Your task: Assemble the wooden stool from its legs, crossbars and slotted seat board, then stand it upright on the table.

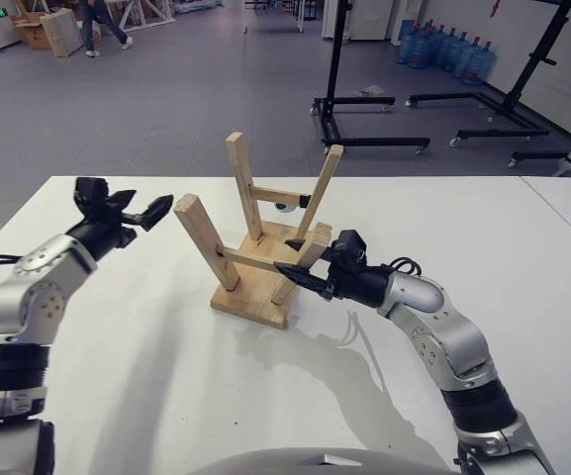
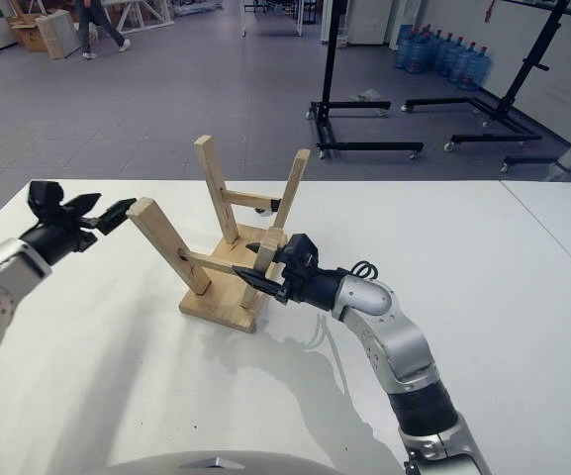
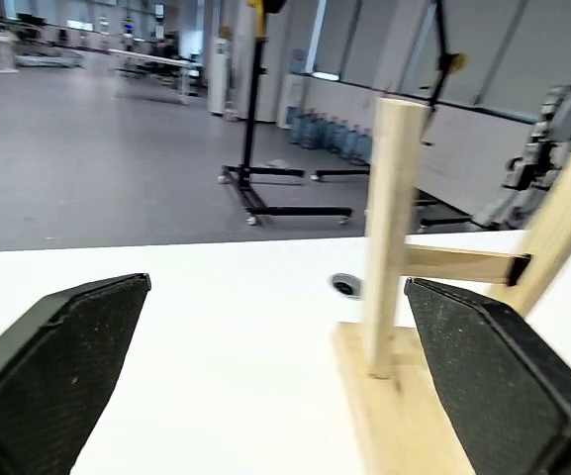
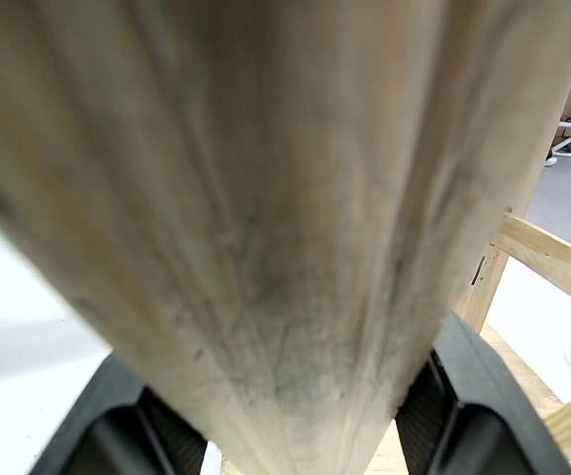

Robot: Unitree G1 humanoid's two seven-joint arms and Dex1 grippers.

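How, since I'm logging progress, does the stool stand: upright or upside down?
Upside down: the seat board lies flat on the table and its legs point up, one in the right gripper.

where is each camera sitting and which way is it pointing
Left eye view: on the head, looking forward and down at the upturned stool on the table; both arms show, left gripper open.
Right eye view: beside it, same scene and arms.
Left wrist view: on the left wrist, facing the stool between its own fingers.
Right wrist view: on the right wrist, close against the leg the right gripper clamps.
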